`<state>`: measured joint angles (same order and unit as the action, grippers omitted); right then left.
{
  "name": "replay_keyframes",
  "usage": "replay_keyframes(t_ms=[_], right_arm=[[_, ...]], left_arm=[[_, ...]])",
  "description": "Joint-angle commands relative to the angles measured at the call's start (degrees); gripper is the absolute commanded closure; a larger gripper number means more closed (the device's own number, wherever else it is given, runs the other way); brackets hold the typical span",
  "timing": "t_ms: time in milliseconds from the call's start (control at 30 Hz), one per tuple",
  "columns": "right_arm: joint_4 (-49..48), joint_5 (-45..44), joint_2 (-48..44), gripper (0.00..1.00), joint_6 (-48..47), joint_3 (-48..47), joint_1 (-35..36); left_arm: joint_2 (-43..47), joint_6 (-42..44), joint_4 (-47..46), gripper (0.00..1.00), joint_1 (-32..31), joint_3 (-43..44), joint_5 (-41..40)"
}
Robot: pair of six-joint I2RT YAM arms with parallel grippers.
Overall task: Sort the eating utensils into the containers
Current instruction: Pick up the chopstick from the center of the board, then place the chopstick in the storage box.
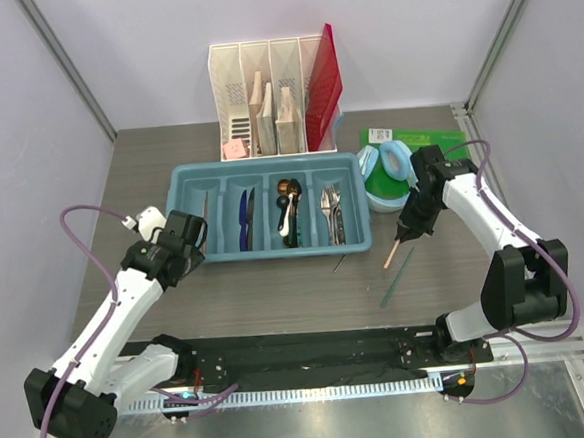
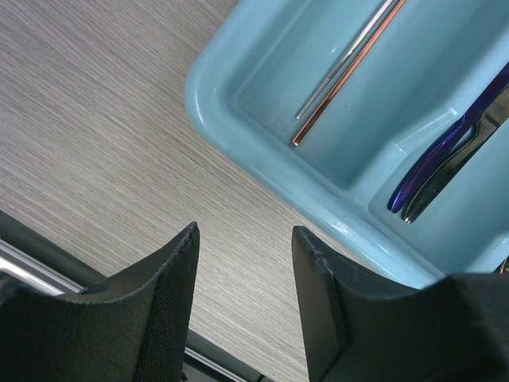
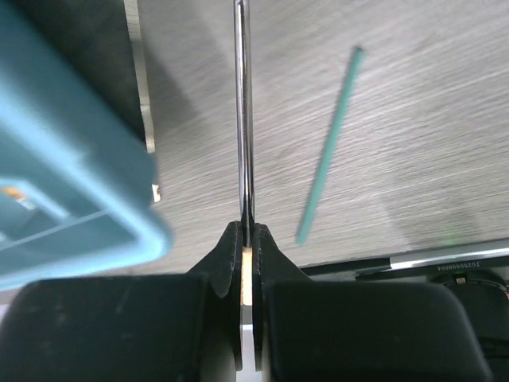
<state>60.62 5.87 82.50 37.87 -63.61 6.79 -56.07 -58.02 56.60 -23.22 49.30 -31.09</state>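
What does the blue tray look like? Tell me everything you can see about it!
The tray is a light blue rectangle of smooth, shiny plastic with rounded corners, split into four long side-by-side slots. It lies flat on the grey wood-look table, in front of the white file organizer. Left slot to right: thin metal-looking sticks, dark blue knives, gold and dark spoons, silver forks. The left gripper hovers open beside its near left corner, seemingly not touching it.

Light blue tray (image 1: pixel 274 252), 4 compartments filled
Left to right inside the tray: chopsticks (image 1: pixel 205 207), blue knives (image 1: pixel 245 217), dark spoons (image 1: pixel 288 209), silver forks (image 1: pixel 332 214); right of it, 1 held chopstick (image 1: pixel 391 256), 1 green chopstick (image 1: pixel 397 277) lying flat
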Motion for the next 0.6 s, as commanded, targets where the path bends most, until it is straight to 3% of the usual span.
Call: replay_keyframes(t_ms=[0, 333, 433, 467, 567], right_arm=[[4.59, 1.77, 0.03, 0.99, -0.52, -9.74, 2.79], [-3.66, 14.07, 19.51, 0.99, 4.84, -40.85, 22.03], [-1.65, 16.80, 32.08, 0.99, 4.67, -58.86, 28.69], [0.09, 17.07, 39.16, 0.99, 4.32, -69.08, 30.03], [-0.05, 20.13, 50.34, 0.99, 5.46, -83.20, 33.55]], left_arm=[[-0.35, 0.63, -2.19, 0.49, 0.28, 0.27, -0.29], [1.31, -0.95, 0.70, 0.46, 0.28, 0.18, -2.65], [3.50, -3.41, 4.20, 0.46, 0.28, 1.76, -6.51], [4.21, -4.29, 4.92, 0.46, 0.28, 2.20, -7.48], [7.02, -6.05, 9.05, 0.46, 0.28, 4.92, -12.31]])
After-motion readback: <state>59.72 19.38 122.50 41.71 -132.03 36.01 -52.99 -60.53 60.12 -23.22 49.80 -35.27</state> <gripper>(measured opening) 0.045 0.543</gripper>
